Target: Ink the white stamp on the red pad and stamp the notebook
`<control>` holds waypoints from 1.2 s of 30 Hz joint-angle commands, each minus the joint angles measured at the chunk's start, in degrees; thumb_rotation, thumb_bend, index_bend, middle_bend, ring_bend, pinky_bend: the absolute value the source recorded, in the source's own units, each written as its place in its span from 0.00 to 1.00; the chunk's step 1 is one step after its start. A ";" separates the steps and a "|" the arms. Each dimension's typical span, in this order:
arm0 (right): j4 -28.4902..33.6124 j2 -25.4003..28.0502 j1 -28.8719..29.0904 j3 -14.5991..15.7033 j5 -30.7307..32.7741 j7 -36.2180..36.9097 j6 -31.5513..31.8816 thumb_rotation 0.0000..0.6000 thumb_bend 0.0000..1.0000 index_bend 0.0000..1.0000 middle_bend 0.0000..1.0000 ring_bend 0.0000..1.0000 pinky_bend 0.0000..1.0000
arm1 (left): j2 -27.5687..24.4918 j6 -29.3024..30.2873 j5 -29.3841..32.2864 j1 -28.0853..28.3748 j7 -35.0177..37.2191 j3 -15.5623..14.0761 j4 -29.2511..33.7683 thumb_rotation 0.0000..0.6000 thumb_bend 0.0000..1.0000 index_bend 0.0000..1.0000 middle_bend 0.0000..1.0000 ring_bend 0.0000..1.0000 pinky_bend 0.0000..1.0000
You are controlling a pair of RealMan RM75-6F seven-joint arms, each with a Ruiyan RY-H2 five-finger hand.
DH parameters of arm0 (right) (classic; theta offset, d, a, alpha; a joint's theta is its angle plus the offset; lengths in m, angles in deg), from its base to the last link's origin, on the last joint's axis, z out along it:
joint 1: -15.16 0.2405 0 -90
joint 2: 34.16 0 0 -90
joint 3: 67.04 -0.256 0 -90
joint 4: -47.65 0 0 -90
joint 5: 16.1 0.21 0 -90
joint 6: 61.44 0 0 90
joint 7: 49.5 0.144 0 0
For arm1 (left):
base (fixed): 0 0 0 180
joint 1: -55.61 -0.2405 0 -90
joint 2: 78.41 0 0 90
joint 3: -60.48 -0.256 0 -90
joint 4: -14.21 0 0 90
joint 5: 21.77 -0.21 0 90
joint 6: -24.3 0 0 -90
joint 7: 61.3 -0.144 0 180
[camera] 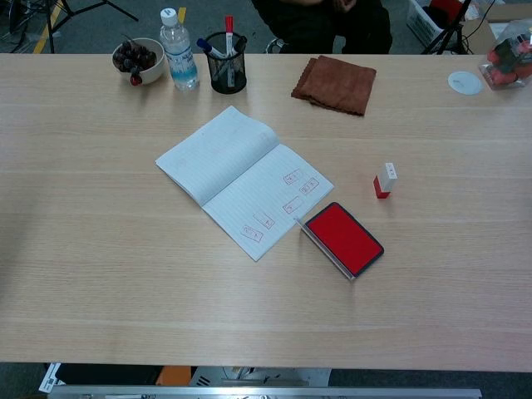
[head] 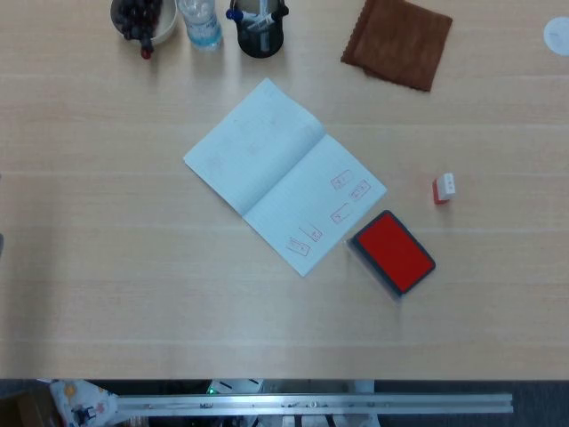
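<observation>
stamp, pad and notebook laid out; neither robot hand in frame

neither the left nor the right robot hand shows in the head view or the chest view, so their state cannot be told, and places here are given among the things themselves.

the chest view alone shows the far desk edge, a seated figure in dark clothes point(camera: 320, 21) beyond it, a red item in clear wrap point(camera: 507, 58) at the far right, and the whole white disc point(camera: 465, 81); the head view cuts that disc at its right edge, and both views show a metal rail point(head: 311, 403) below the near desk edge.

the desk point(camera: 100, 274) has wide bare wood along its near side and its left side. along the far edge stand a bowl of dark fruit point(camera: 139, 58), a water bottle point(camera: 179, 50), a mesh pen cup point(camera: 226, 62) and a brown cloth point(camera: 335, 83).

the white stamp point(camera: 385, 180), red at its base, stands alone right of the open notebook point(camera: 241, 170), apart from it. the red pad point(camera: 343, 238) lies open just beside the notebook's near right corner, nearer than the stamp. the notebook's right page carries several red stamp marks point(camera: 283, 204).
</observation>
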 commanded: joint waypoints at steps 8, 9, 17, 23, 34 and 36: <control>-0.12 0.08 1.04 -0.30 -0.82 0.48 -0.54 1.00 0.29 0.35 0.39 0.34 0.35 | -0.10 0.78 -0.57 -0.37 0.21 -0.11 0.19 1.00 0.28 0.23 0.21 0.22 0.13; -0.06 0.23 1.30 -0.40 -1.00 0.46 -0.67 1.00 0.29 0.35 0.39 0.34 0.35 | -0.09 0.98 -0.70 -0.48 0.42 -0.13 0.05 1.00 0.28 0.23 0.21 0.22 0.13; 0.54 1.76 4.99 -0.63 -3.81 0.11 -4.21 1.00 0.29 0.35 0.39 0.34 0.35 | -0.16 1.22 -1.18 -0.92 0.83 -0.60 -0.10 1.00 0.28 0.23 0.20 0.22 0.13; -1.22 1.18 9.78 -0.62 -5.77 -1.60 -10.11 1.00 0.24 0.37 0.39 0.32 0.35 | -0.63 1.61 -1.42 -1.27 1.37 -0.73 0.14 1.00 0.28 0.23 0.20 0.22 0.13; -6.62 -5.52 17.42 -1.15 -7.20 -5.50 -17.89 1.00 0.20 0.38 0.37 0.20 0.29 | -1.10 1.80 -1.44 -2.10 2.40 -1.32 -0.22 1.00 0.28 0.23 0.20 0.22 0.13; -7.99 -7.10 18.78 -0.94 -7.22 -5.99 -19.68 1.00 0.20 0.38 0.36 0.20 0.29 | -1.35 2.00 -1.46 -2.21 2.74 -1.25 -0.08 1.00 0.28 0.23 0.20 0.22 0.13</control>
